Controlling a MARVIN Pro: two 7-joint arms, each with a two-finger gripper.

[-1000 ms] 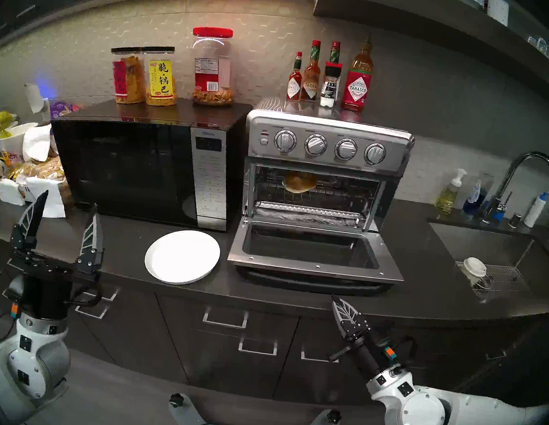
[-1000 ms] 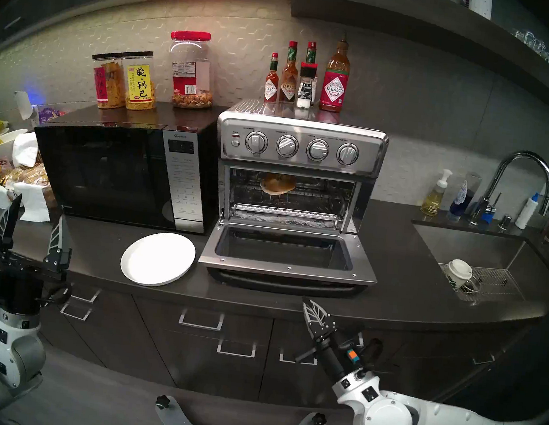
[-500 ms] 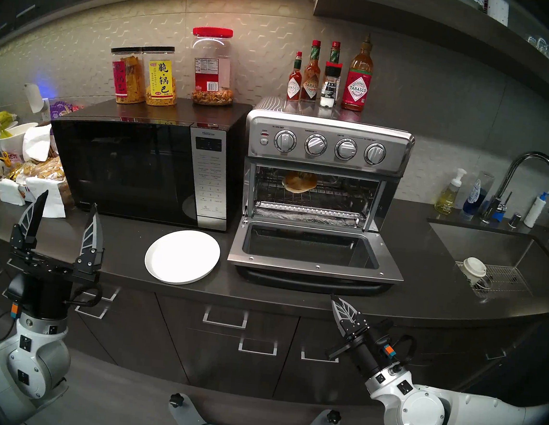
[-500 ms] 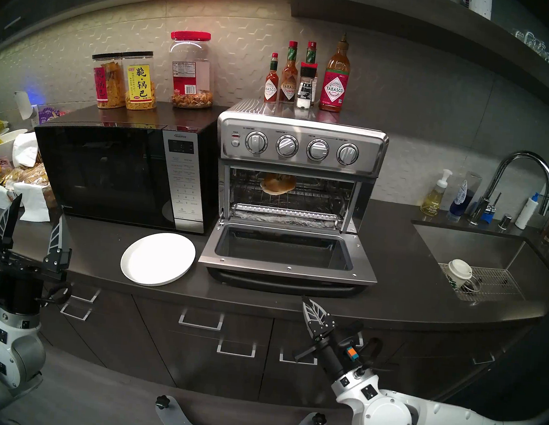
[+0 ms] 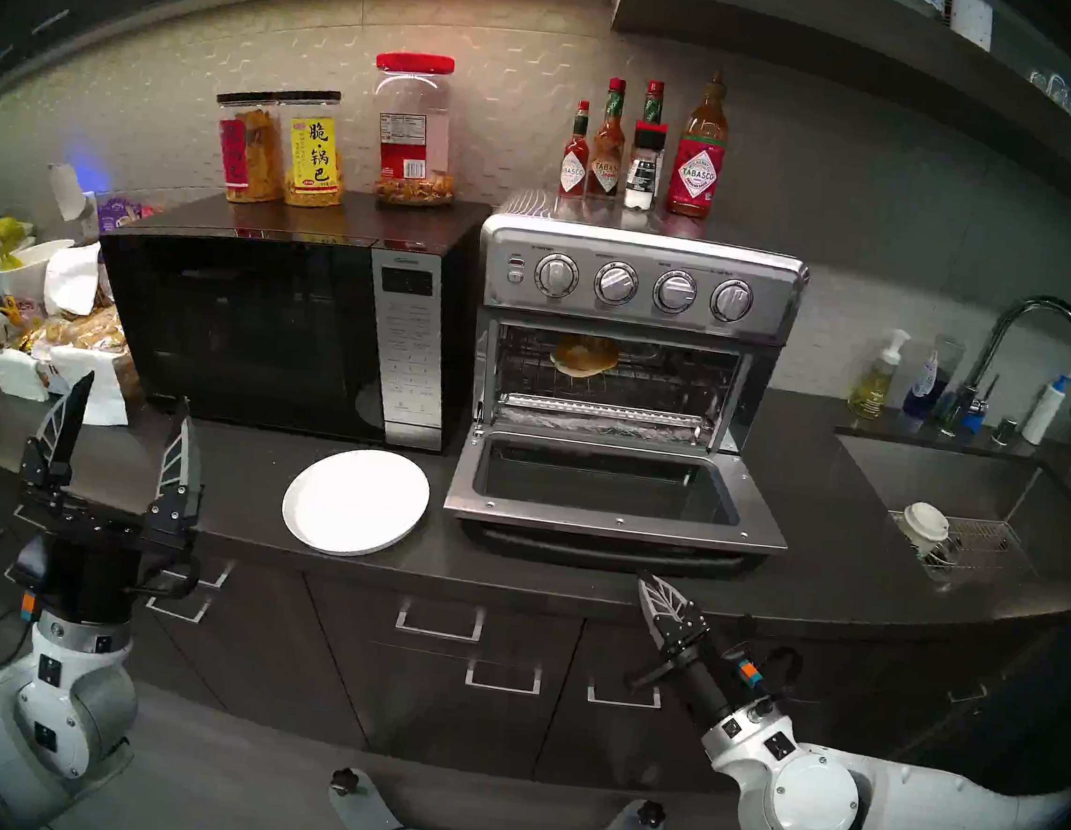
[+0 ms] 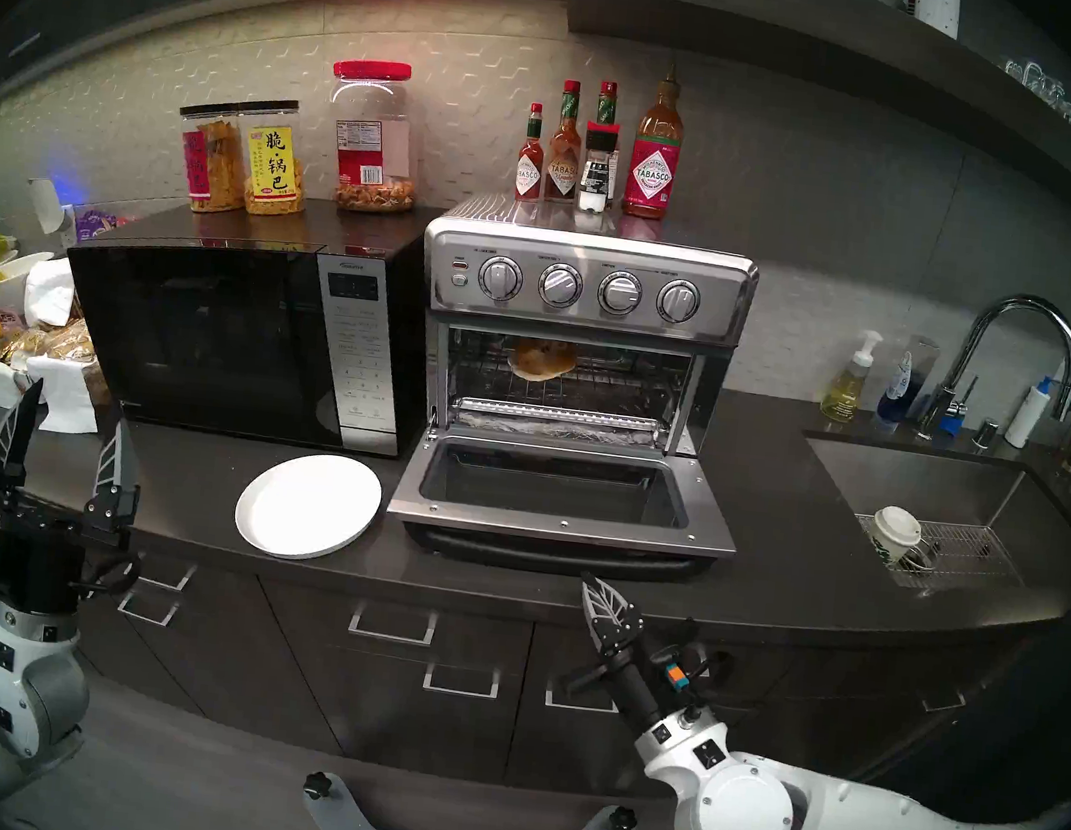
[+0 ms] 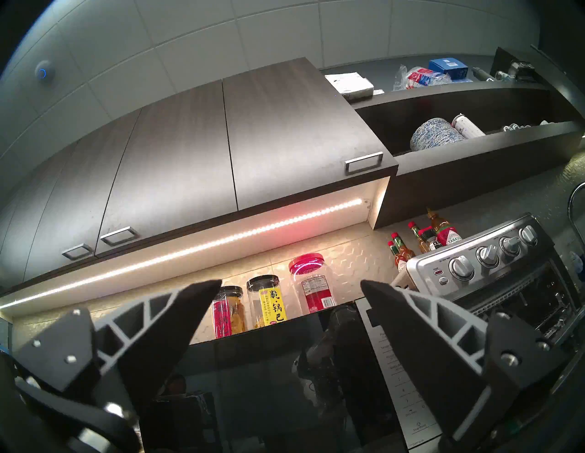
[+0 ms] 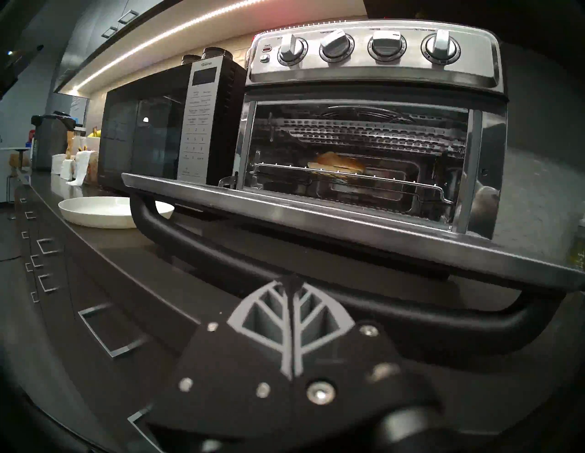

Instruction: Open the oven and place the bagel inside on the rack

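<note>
Item: boxy stainless-steel toaster oven, door down flat. Golden-brown sliced bagel lies inside on thin silver wire rack. My left gripper: jaws wide, empty. My right gripper: jaws pressed together, empty. Placement appears complete.

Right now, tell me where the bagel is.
In the head view the bagel lies on the rack inside the open oven, left of the cavity's middle, with the microwave beside the oven on the left.

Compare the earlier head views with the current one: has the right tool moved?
Yes, slightly. The shut right tool has crept toward the view's left and up, nearer the oven's black door handle.
</note>
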